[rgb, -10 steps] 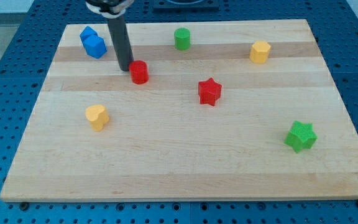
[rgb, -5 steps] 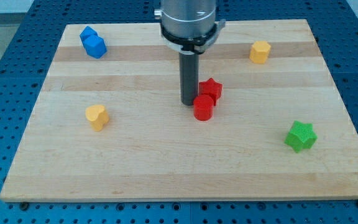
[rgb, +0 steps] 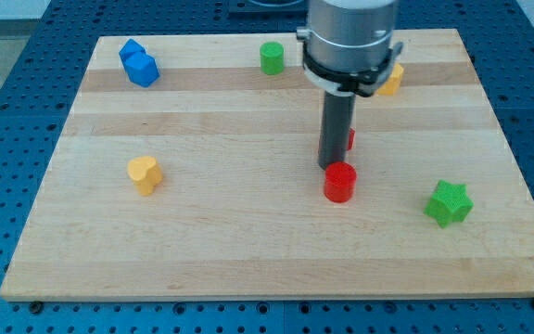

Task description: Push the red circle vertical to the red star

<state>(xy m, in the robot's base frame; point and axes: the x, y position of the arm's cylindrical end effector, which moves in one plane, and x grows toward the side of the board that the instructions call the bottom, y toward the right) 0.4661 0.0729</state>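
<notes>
Red circle [rgb: 339, 181]: right of centre on the tabletop [rgb: 248, 241], directly below the red star [rgb: 349, 139] in the view, the two near one another, which appears to match the line-up asked for.
Red star: mostly hidden behind the rod; only a sliver shows.
My tip [rgb: 330, 167]: at the circle's upper-left edge, touching or nearly so, placed to push it downward. No fingers on this rig, so nothing opens or closes.
Others: blue block [rgb: 139, 63], green cylinder [rgb: 271, 57], yellow heart [rgb: 144, 173], green star [rgb: 449, 202].
</notes>
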